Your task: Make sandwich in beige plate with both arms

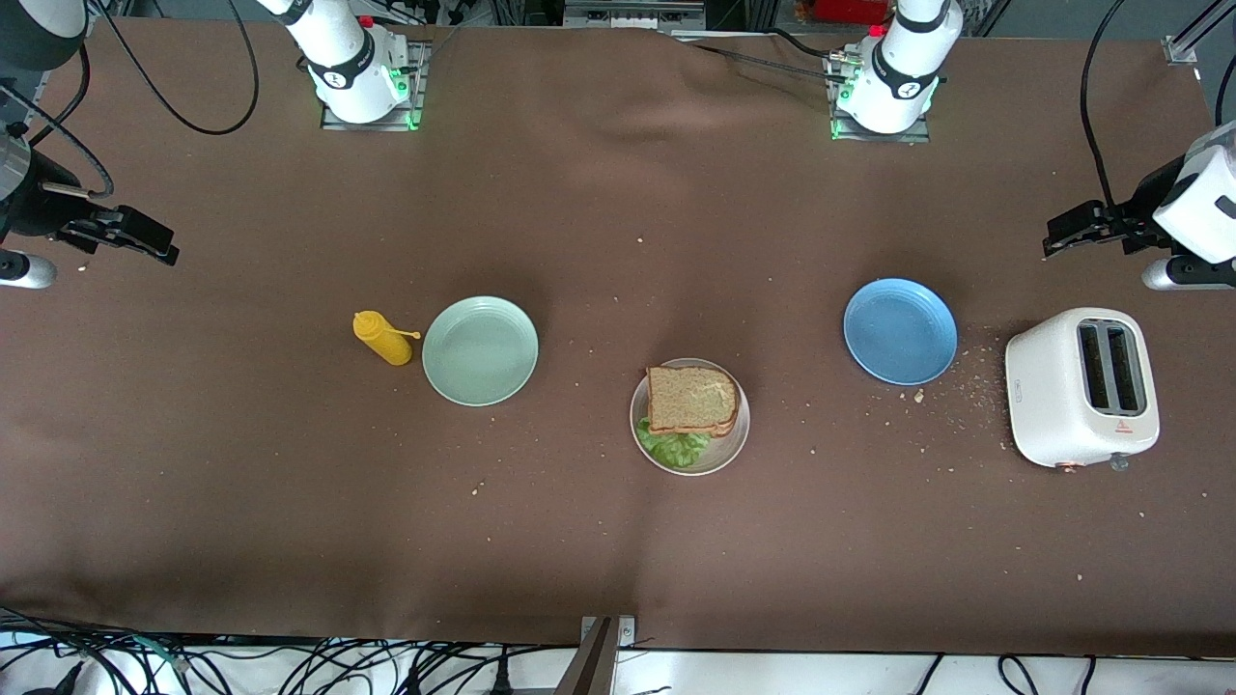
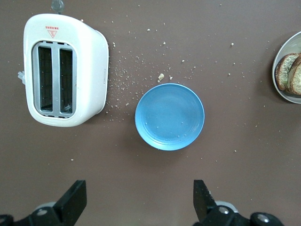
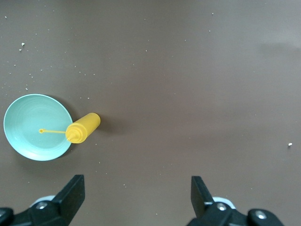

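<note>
The sandwich (image 1: 691,399) lies on the beige plate (image 1: 730,446) mid-table: a brown bread slice on top, another slice's edge under it, and green lettuce (image 1: 673,448) sticking out on the side nearer the front camera. My left gripper (image 1: 1062,235) hangs open and empty over the left arm's end of the table. Its wrist view catches the beige plate's rim (image 2: 288,49) and the bread (image 2: 290,74) at the frame edge. At the right arm's end my right gripper (image 1: 145,241) also hangs open, holding nothing. Wide gaps show between the jaws of the left gripper (image 2: 139,200) and the right gripper (image 3: 136,195).
A blue plate (image 1: 900,331) (image 2: 170,116) and a white toaster (image 1: 1081,386) (image 2: 63,70) sit toward the left arm's end, with crumbs between them. A mint-green plate (image 1: 480,349) (image 3: 28,136) and a yellow squeeze bottle (image 1: 382,338) (image 3: 83,127) standing upright are toward the right arm's end.
</note>
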